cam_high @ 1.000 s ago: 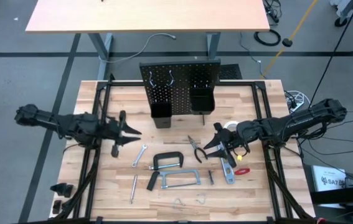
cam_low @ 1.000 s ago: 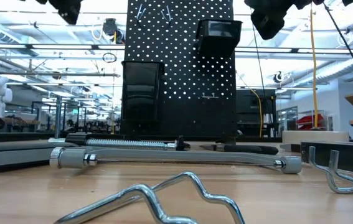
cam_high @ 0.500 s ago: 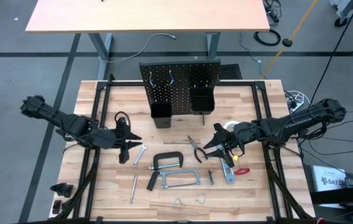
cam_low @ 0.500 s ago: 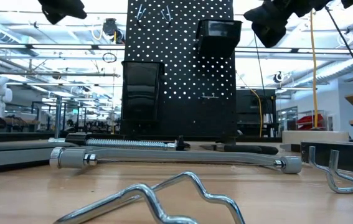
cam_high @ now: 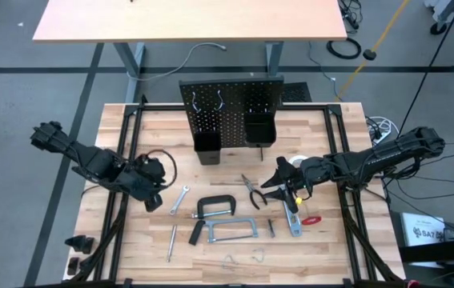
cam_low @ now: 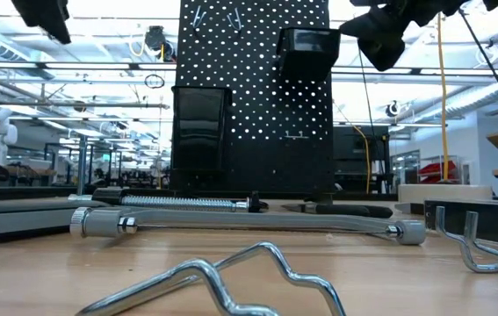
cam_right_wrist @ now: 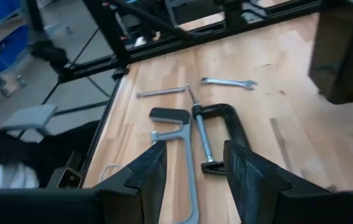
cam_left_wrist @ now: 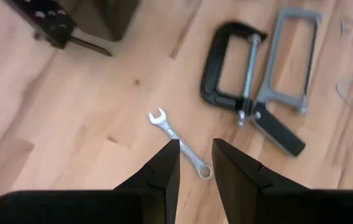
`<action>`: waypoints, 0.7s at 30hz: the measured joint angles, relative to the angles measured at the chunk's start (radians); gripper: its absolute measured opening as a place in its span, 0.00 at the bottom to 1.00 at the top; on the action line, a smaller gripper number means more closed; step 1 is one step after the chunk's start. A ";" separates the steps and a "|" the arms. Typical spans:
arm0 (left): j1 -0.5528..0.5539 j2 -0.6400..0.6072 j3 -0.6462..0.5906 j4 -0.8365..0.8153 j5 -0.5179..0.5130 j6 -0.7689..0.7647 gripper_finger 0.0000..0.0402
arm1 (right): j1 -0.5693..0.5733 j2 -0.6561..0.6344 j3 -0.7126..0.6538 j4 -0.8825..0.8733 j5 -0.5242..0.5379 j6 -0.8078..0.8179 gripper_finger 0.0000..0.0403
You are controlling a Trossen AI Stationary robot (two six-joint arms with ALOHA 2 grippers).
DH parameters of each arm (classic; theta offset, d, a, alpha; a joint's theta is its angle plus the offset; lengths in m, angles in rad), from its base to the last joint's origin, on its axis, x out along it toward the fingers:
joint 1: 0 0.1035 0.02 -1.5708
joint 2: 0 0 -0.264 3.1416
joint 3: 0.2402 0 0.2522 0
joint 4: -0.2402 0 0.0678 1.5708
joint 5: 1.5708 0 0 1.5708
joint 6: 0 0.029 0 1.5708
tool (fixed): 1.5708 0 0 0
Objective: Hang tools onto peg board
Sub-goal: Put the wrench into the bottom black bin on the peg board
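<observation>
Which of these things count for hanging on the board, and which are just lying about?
For the job: peg board, silver wrench, black C-clamp, grey hacksaw, pliers.
Lying about: loose wire hooks, tan desk beyond the table.

Two arms, both near-black, built of chunky jointed segments with rounded knuckle-like housings at each joint. Left arm [cam_high: 90, 162]: matte dark casing, a thin black cable looping out in an arc near its wrist. Right arm [cam_high: 371, 160]: same dark build, bulbous shoulder end, a small pale patch showing at the wrist. Left gripper [cam_left_wrist: 193, 171]: two black fingers [cam_left_wrist: 164, 171], wedge-shaped, faceted, tapering to blunt tips, smooth plastic-looking faces with a dull sheen. Right gripper [cam_right_wrist: 195, 171]: matching pair of black angular fingers [cam_right_wrist: 148, 174], bevelled edges catching light. No lettering or screws legible on either.
</observation>
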 joint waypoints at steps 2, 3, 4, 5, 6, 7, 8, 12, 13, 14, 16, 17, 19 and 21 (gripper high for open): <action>-0.006 0.003 -0.029 0.038 0.003 0.027 0.24 | 0.000 0.000 0.000 0.006 0.016 0.002 0.38; -0.005 0.003 -0.044 0.057 0.003 0.028 0.24 | 0.000 0.000 0.000 0.013 0.023 0.002 0.38; -0.005 0.003 -0.056 0.074 0.004 0.027 0.24 | 0.000 0.000 0.000 0.018 0.023 0.004 0.38; -0.005 0.005 -0.064 0.084 0.010 0.028 0.24 | 0.000 0.000 0.000 0.019 0.024 0.010 0.38; -0.005 0.010 -0.070 0.087 0.016 0.032 0.24 | 0.003 0.000 0.000 0.017 0.025 0.020 0.38; -0.005 0.015 -0.077 0.087 0.018 0.035 0.24 | 0.007 0.000 0.000 0.014 0.026 0.028 0.38; -0.005 0.019 -0.084 0.087 0.016 0.038 0.25 | 0.011 0.000 0.000 0.014 0.027 0.032 0.38; -0.004 0.041 -0.128 0.105 0.009 0.085 0.30 | 0.026 0.000 0.000 0.016 0.026 0.021 0.38; -0.003 0.049 -0.137 0.110 0.017 0.088 0.32 | 0.026 0.000 0.000 0.015 0.026 0.017 0.38; -0.004 0.058 -0.141 0.111 0.026 0.087 0.34 | 0.026 0.000 0.000 0.016 0.026 0.013 0.38; -0.004 0.078 -0.141 0.109 0.034 0.089 0.39 | 0.024 0.000 0.000 0.017 0.028 0.003 0.38; -0.002 0.088 -0.141 0.108 0.035 0.088 0.42 | 0.024 0.000 0.000 0.018 0.030 -0.002 0.38; 0.012 0.100 -0.141 0.109 0.057 0.083 0.48 | 0.019 0.000 0.000 0.024 0.030 -0.006 0.38; 0.033 0.113 -0.141 0.111 0.089 0.065 0.52 | 0.017 0.000 0.000 0.023 0.030 -0.004 0.38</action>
